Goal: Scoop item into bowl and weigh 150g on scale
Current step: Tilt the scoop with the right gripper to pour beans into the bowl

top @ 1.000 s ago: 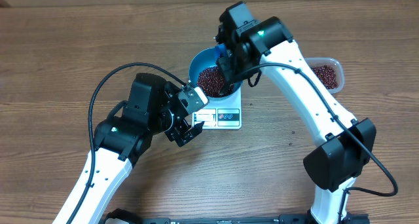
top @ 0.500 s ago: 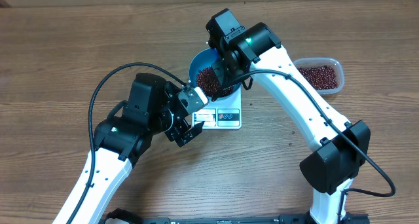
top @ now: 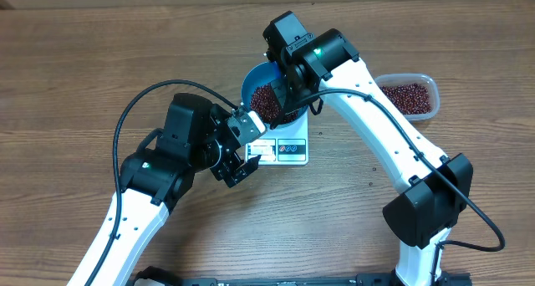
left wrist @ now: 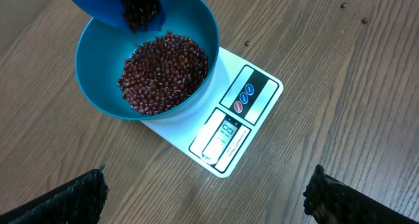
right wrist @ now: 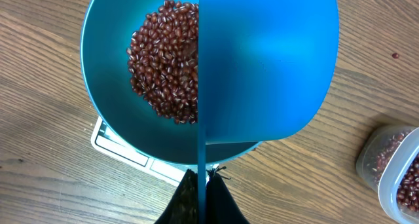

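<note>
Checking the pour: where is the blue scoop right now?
The scoop hangs at the left wrist view's top left, tipped over the bowl on the scale.

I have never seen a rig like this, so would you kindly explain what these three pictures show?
Two robot arms work at a wooden table. One picture looks down from above; the other two come from cameras on each wrist. On the table a white scale carries a blue bowl of red-brown beans, with a clear tub of more beans nearby. The right gripper is shut on the handle of a blue scoop tipped over the bowl. The left gripper hangs open, empty.
</note>
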Available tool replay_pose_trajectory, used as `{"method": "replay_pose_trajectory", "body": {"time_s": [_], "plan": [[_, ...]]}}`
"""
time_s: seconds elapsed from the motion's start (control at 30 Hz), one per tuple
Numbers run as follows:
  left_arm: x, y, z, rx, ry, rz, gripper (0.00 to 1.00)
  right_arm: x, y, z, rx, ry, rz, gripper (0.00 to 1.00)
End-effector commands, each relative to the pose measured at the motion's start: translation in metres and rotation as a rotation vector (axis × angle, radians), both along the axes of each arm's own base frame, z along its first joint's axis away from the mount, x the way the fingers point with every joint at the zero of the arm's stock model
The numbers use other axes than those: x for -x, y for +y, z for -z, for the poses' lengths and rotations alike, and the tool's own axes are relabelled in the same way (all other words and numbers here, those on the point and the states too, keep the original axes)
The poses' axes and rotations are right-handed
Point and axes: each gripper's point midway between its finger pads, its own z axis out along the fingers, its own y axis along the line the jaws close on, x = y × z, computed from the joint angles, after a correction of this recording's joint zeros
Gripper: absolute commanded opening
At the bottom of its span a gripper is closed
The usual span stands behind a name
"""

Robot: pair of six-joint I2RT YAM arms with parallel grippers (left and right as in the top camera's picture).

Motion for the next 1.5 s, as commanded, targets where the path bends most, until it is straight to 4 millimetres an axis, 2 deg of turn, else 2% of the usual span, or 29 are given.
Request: {"method": "replay_pose_trajectory", "body": {"time_s": [0.0, 1.1, 1.47], "plan": [[-0.0045, -0.0015, -0.0107, 0.023, -0.012, -0.012, 1.0, -0.0054, 0.0038, -0.0097, -0.024, -0.025, 0.005, 0.04], [-0.0045, -0.0015, -0.0107, 0.023, -0.012, -0.012, 0.99, -0.0056, 0.0035, -0.0099, -0.023, -0.027, 0.004, 0.04], [-0.0045, -0.0016, -0.0105, 0.023, -0.012, -0.012, 0.99, -0.0088, -0.0037, -0.0102, 0.017, -0.047, 0.016, 0.04]]}}
